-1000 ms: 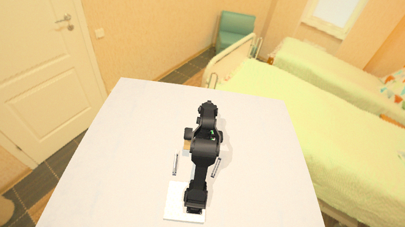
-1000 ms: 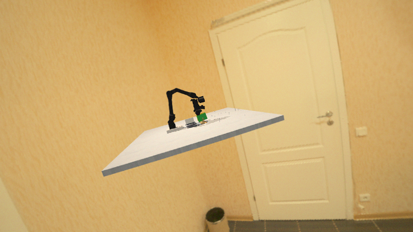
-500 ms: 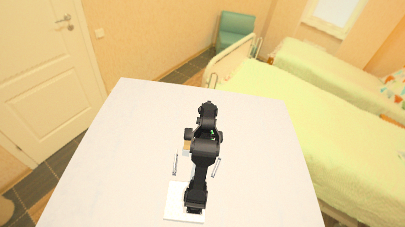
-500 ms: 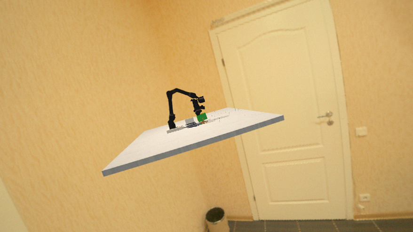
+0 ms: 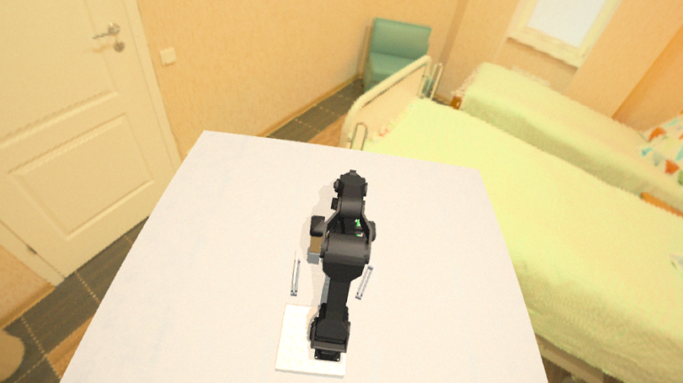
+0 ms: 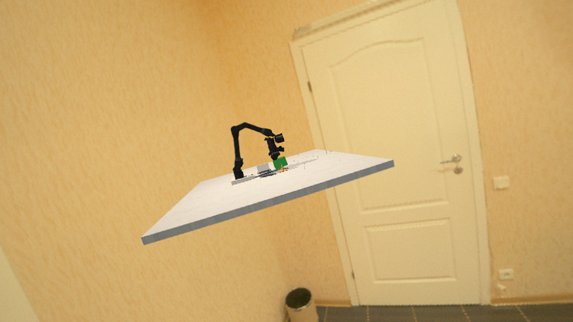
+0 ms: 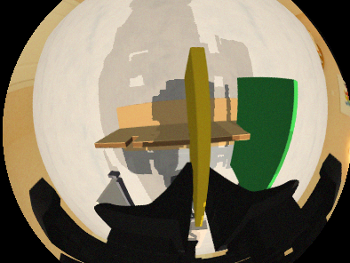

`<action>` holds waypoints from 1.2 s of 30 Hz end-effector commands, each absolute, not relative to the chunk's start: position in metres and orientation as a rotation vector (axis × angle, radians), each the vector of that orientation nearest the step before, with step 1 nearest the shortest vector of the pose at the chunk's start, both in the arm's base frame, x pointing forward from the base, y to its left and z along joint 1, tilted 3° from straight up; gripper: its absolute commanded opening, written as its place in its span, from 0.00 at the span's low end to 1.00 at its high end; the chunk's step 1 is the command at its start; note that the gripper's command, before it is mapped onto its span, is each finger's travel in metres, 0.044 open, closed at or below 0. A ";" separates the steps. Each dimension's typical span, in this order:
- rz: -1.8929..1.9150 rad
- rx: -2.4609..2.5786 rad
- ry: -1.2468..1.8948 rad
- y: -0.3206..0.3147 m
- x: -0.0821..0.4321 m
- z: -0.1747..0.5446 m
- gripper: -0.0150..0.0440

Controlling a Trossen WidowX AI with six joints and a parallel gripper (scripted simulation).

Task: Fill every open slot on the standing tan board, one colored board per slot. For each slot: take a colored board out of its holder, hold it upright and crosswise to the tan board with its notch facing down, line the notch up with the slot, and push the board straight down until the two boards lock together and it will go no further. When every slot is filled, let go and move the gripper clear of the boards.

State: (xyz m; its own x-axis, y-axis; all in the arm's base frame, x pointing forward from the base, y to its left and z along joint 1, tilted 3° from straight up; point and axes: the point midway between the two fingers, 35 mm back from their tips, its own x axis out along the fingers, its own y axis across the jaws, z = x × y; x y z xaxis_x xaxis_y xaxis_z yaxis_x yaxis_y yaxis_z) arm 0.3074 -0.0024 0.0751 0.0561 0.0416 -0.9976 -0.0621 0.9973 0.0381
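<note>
- The yellow board is standing upright between the fingers of the gripper, which are closing nearly all the way together, gripping its thin width.
- It's crossing the middle of the tan board in the wrist view; whether the notch is meeting a slot isn't showing, so a small sideways error could be leaving it riding on solid wood.
- Pushing down off-line could be tipping the tan board or twisting the yellow one in that narrow hold (thin boards are forgiving very little).
- The green board is standing crosswise beside it, and a drifting finger could be knocking it askew.
- The arm is blocking the top view, so letting go before full depth could be leaving a loose joint.
</note>
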 end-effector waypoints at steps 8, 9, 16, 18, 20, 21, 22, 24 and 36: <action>0.073 -0.013 1.514 -0.003 0.307 0.074 0.25; 0.073 -0.013 1.514 -0.003 0.307 0.074 0.25; 0.073 -0.013 1.514 -0.003 0.307 0.074 0.25; 0.073 -0.013 1.514 -0.003 0.307 0.074 0.25; 0.078 -0.018 1.514 -0.003 0.307 0.075 0.25; 0.082 -0.022 1.513 -0.002 0.307 0.075 0.25; 0.084 -0.024 1.513 -0.002 0.308 0.075 0.25; 0.084 -0.024 1.513 -0.002 0.308 0.075 0.25; 0.076 -0.015 1.514 -0.002 0.307 0.075 0.39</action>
State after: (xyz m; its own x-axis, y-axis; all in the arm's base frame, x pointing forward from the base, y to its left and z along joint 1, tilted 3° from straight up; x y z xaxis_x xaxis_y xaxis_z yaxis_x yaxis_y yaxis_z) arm 0.3073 -0.0018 0.0748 0.0551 0.0411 -0.9976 -0.0572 0.9976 0.0379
